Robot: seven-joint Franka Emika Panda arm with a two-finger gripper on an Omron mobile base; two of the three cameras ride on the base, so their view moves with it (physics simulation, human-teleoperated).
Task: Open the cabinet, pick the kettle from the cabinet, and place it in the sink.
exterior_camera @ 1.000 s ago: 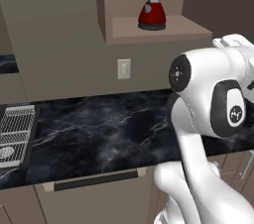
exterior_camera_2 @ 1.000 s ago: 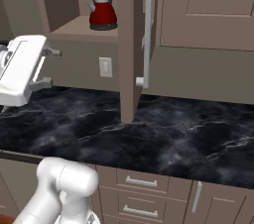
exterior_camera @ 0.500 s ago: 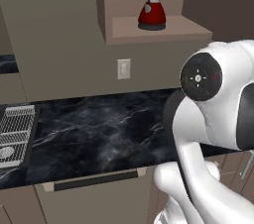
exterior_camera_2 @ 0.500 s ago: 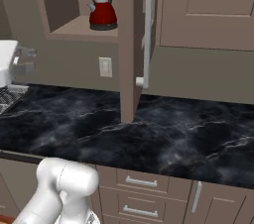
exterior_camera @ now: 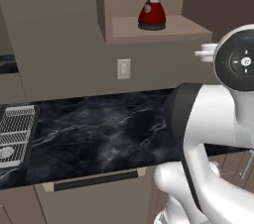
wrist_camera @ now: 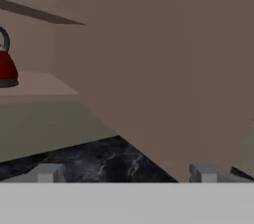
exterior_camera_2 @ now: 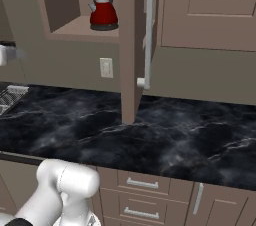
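Red and glossy, the kettle (exterior_camera: pixel 152 14) stands upright on the bare shelf of the open cabinet (exterior_camera_2: pixel 80 27), its black loop handle rising above the dome; the hand view catches it at the left edge (wrist_camera: pixel 7 67), on the same shelf. The cabinet door (exterior_camera_2: pixel 129 45) is swung out toward the robot, edge-on in the right base view, with its long silver bar handle (exterior_camera_2: pixel 148 30) running down the edge. In the hand view the door's flat brown face (wrist_camera: pixel 163 69) stands broad between the gripper (wrist_camera: pixel 124 173) and much of the room, to the right of the kettle. The fingertips (wrist_camera: pixel 47 173) sit wide apart at the bottom, grasping nothing. Below the shelf a white wall outlet (exterior_camera: pixel 123 68) sits on the backsplash, above the black marble counter (exterior_camera: pixel 109 134). A silver wire rack (exterior_camera: pixel 15 131) lies at the counter's left end, beside the sink, well apart from the kettle.
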